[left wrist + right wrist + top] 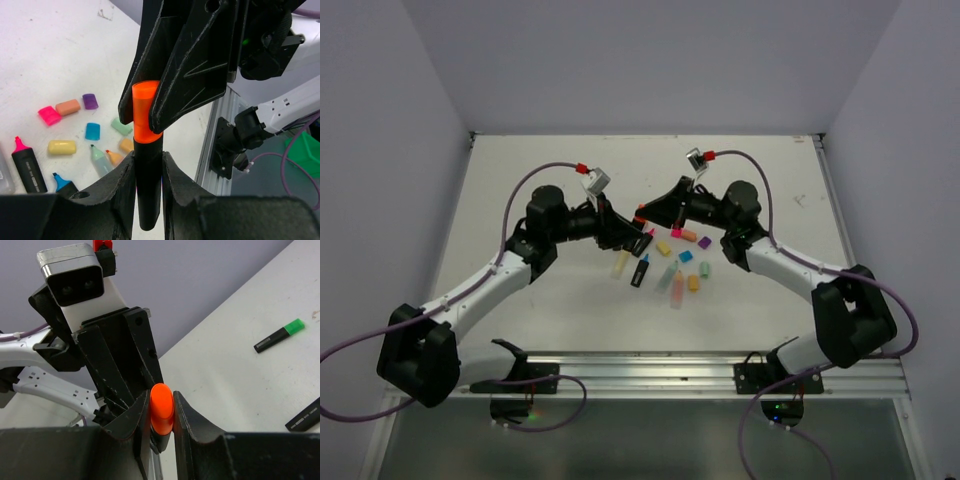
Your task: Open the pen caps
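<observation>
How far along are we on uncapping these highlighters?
Done: pink cap, purple cap, blue cap and yellow cap lie loose on the table. In hand: left gripper clamps the black highlighter, right gripper clamps its orange cap, not yet off. Left: at least the green-capped highlighter.

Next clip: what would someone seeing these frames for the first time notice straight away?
The two arms meet in mid-air over the white table on one highlighter: the left gripper clamps its black plastic body, the right gripper its bright orange block-shaped cap, which looks seated. Beneath, right of centre, lie scattered loose coloured plastic caps and uncapped black highlighters with coloured tips.
</observation>
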### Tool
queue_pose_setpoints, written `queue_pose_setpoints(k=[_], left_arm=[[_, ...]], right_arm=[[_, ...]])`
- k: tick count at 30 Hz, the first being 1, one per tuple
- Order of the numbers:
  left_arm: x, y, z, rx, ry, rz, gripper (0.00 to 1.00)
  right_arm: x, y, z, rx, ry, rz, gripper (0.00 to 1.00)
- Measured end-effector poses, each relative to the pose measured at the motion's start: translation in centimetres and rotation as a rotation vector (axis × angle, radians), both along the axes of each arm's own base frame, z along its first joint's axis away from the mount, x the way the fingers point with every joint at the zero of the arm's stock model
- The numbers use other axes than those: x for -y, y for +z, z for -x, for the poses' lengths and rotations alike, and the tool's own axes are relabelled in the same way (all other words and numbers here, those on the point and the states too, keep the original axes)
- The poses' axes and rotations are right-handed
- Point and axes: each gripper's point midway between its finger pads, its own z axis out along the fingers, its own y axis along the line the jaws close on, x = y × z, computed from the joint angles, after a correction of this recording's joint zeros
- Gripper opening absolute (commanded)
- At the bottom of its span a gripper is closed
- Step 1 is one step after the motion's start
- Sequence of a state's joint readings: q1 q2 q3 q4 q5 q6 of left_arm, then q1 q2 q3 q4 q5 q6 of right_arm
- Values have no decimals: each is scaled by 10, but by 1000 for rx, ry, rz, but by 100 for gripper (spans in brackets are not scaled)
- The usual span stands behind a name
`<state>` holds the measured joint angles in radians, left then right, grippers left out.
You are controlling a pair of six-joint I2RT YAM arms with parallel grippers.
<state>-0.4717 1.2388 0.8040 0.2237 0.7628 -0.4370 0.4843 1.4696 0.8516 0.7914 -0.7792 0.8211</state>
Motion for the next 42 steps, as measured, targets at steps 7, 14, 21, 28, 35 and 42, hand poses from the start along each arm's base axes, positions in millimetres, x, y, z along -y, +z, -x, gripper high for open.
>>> queue_pose_setpoints(k=[7, 14, 21, 28, 35, 42], left_arm=[[5, 8, 2, 43, -21, 48, 0], [6, 13, 2, 72, -28, 63, 0], [6, 12, 3, 87, -33, 73, 0], [-1, -46, 30, -128, -81, -6, 0], [-3, -59, 35, -186, -88, -28, 0], [-7, -70, 29, -217, -24, -71, 0]], right_arm=[[14, 10, 2, 31, 0, -21, 0], [25, 20, 1, 61, -15, -28, 0], [30, 26, -1, 84, -30, -30, 0], [84, 96, -44, 284, -319, -127, 0], [93, 130, -35, 387, -353, -176, 0], [95, 107, -46, 330, -379, -98, 0]])
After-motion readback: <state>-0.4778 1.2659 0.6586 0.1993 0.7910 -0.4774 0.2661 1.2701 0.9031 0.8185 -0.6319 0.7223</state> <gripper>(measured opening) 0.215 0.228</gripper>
